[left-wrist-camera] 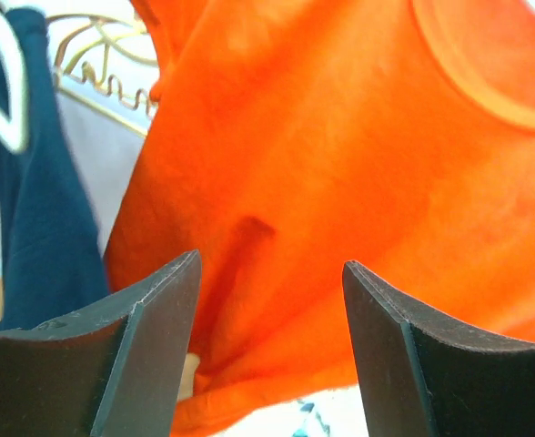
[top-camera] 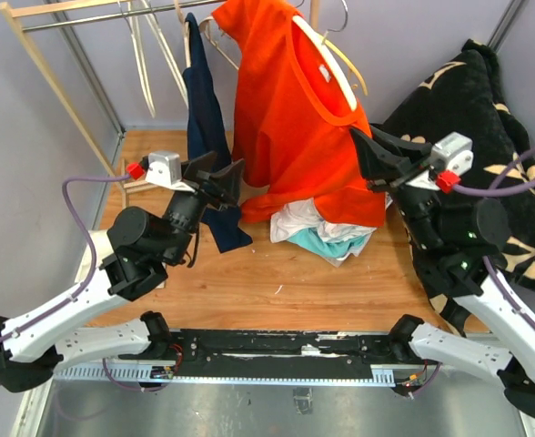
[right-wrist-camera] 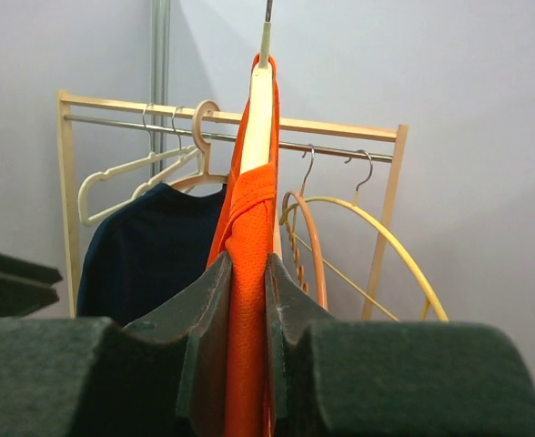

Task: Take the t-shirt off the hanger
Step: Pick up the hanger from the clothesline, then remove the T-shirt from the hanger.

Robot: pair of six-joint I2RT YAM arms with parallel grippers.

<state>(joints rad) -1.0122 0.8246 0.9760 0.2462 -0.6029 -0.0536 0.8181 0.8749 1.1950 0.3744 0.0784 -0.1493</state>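
Meanwhile the right tool [right-wrist-camera: 247,275] is clamped on the orange t-shirt [top-camera: 290,118], while the left tool [left-wrist-camera: 272,266] gapes wide before it.

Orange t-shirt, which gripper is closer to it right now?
Right. The right gripper is shut on the orange t-shirt; the left gripper hangs open facing its lower front.

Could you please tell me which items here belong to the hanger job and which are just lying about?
Job: orange t-shirt; cream hanger inside it; right end effector, pinching the shirt; left end effector, open near its lower edge.
Lying about: navy blue garment; white-and-teal clothes pile; black patterned cloth; empty hangers.
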